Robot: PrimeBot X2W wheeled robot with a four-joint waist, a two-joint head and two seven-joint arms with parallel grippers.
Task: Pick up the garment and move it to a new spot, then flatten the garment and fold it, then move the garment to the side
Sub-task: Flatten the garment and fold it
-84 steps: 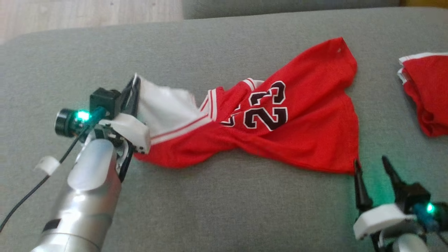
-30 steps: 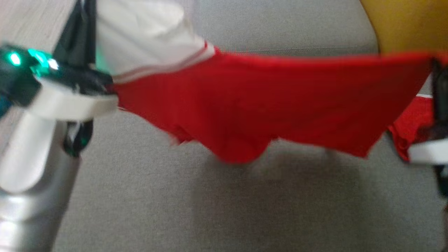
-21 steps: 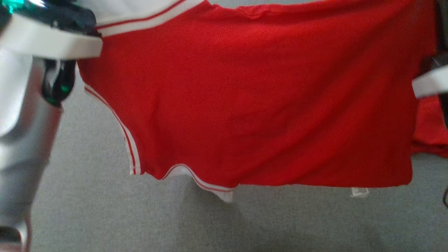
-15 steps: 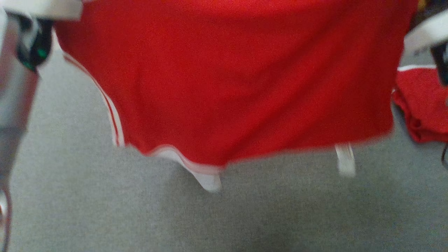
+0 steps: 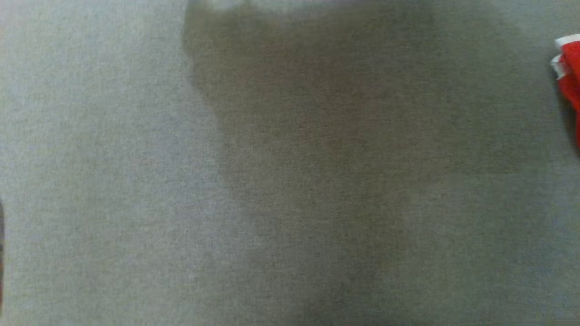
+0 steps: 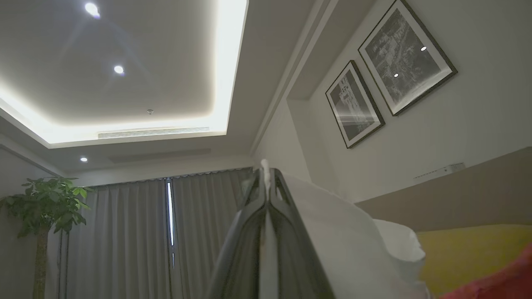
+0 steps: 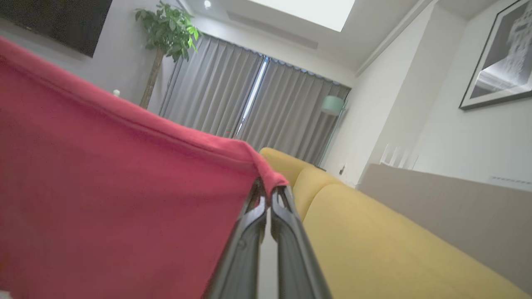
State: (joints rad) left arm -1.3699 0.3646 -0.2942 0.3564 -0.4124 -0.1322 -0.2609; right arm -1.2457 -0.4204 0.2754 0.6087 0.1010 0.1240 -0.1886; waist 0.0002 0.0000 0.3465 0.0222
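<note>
- Where red cloth hung across the head view a moment ago, the grey cushion now lies under a broad shadow. The whole view has shifted too, so the camera moved as well as the cloth.
- My left claw is pressed together on the garment, pinching its white part, with the fingers pointing up toward the ceiling.
- My right claw is pressed together on a red hem corner of the same garment. The cloth stretches away to the left of that view, taut along its top edge.
- The garment hangs in the air between my 2 claws. I judge this to be the carry to a new spot, with flattening and folding not yet begun.
- Risk 1: each pinch holds only a thin bit of edge. A fast swing, or spreading my arms further, could drag the fabric out of 1 claw and leave it dangling from the other.
- Risk 2: lowering unevenly would let the hanging end bunch or tuck under itself, which would make flattening harder.
- Risk 3: a second red garment lies at the cushion's right edge. Setting down too far right would land 1 on the other.
</note>
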